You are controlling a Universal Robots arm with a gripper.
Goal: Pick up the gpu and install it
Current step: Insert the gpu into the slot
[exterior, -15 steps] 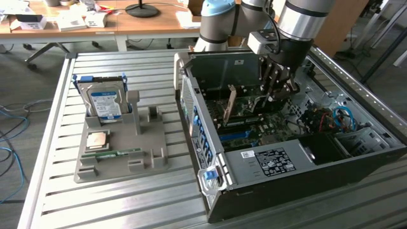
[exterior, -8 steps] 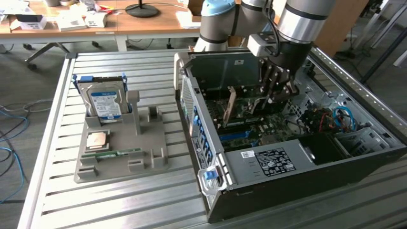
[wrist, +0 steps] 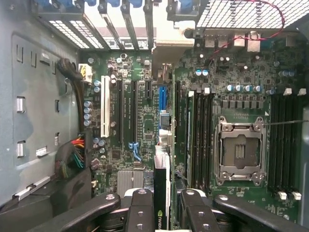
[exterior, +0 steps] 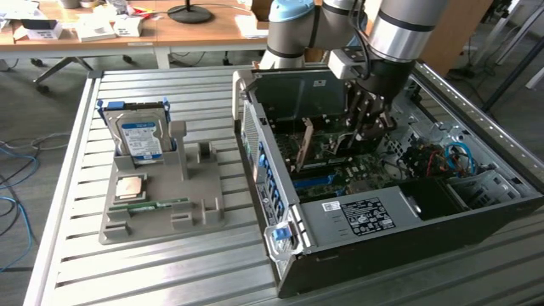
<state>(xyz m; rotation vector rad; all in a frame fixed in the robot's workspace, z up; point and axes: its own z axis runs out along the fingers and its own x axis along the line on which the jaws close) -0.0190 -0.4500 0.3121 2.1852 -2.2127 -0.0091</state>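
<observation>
Tray (exterior: 162, 223) w/ hard drive (exterior: 140, 137) sits at exterior view's left on table (exterior: 127, 274); PC case (exterior: 357, 255) to its right. Claw (exterior: 374, 124) is inside case, clenched on gpu (wrist: 161, 193) (edge-on, above motherboard (wrist: 125, 159)). Imo: hold card upright, line its edge w/ blue slot (wrist: 162, 99), press down evenly.

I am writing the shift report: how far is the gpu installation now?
Done: the gpu is picked up and inside the open case. In hand: the hand grips it edge-on over the motherboard slots. Left: seating cannot be confirmed, and the hand has not let go.
</observation>
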